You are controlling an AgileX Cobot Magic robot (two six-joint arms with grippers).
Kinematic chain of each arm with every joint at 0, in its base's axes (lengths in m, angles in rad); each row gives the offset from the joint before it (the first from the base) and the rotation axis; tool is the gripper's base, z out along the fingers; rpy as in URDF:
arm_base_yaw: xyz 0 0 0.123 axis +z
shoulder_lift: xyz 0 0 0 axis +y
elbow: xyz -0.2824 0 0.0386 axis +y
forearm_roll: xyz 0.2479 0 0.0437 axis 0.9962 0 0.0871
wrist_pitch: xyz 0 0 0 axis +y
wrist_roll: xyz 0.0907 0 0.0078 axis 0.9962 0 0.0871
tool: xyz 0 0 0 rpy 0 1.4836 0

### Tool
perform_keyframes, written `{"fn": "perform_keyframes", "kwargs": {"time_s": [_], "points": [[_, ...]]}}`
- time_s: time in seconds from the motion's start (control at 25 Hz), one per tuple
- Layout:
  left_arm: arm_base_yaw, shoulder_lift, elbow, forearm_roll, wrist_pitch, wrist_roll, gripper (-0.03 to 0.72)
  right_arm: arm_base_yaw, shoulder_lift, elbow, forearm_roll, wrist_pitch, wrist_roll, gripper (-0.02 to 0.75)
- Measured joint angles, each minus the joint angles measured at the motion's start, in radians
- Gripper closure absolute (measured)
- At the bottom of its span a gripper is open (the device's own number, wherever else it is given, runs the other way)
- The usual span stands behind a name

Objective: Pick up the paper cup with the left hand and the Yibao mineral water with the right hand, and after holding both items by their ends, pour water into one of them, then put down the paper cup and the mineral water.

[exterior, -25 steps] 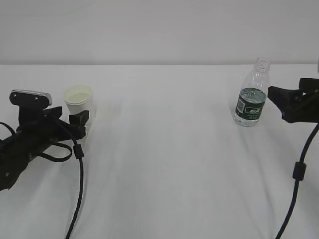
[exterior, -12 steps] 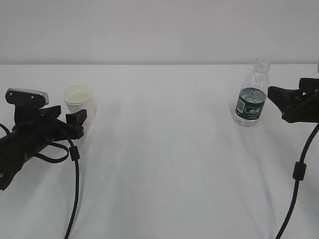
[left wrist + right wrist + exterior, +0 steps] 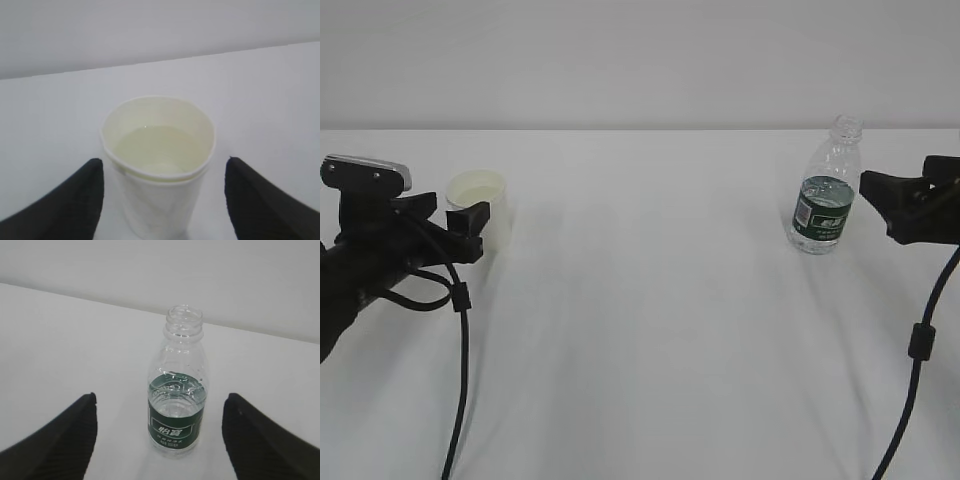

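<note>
1. I've got my left gripper (image 3: 460, 222) at the left edge of the white table (image 3: 650, 320), jaws spread wide with the small white tapered paper cup (image 3: 480, 207) between the fingertips.
2. On the left wrist camera the paper cup (image 3: 159, 162) stands upright and centred between the two dark fingers (image 3: 65, 205); I see a clear gap on both sides, so nothing is gripped.
3. The cup's cream-white inside holds pale liquid, level sitting below the rolled rim.
4. Over on the right, the small clear ribbed plastic bottle of Yibao mineral water (image 3: 825, 188) stands upright on the table, capless, dark green label low on its body.
5. My right gripper (image 3: 880, 195) sits just right of that bottle, jaws wide apart, not touching it as far as I can tell.
6. The right wrist camera shows the bottle (image 3: 178, 395) squarely between the two dark fingers (image 3: 60, 440), well clear of each; water fills it to about the top of the label.
7. Cup and bottle are well apart, one at each side of the table, with black cables (image 3: 460, 380) trailing from both arms toward the near edge.
</note>
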Motion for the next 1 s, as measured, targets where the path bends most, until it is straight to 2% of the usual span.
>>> {"fn": "perform_keyframes", "kwargs": {"time_s": [1.0], "points": [[0.0, -0.18, 0.002, -0.063, 0.073, 0.091, 0.159, 0.0, 0.0, 0.0, 0.1, -0.026, 0.0, 0.148]]}}
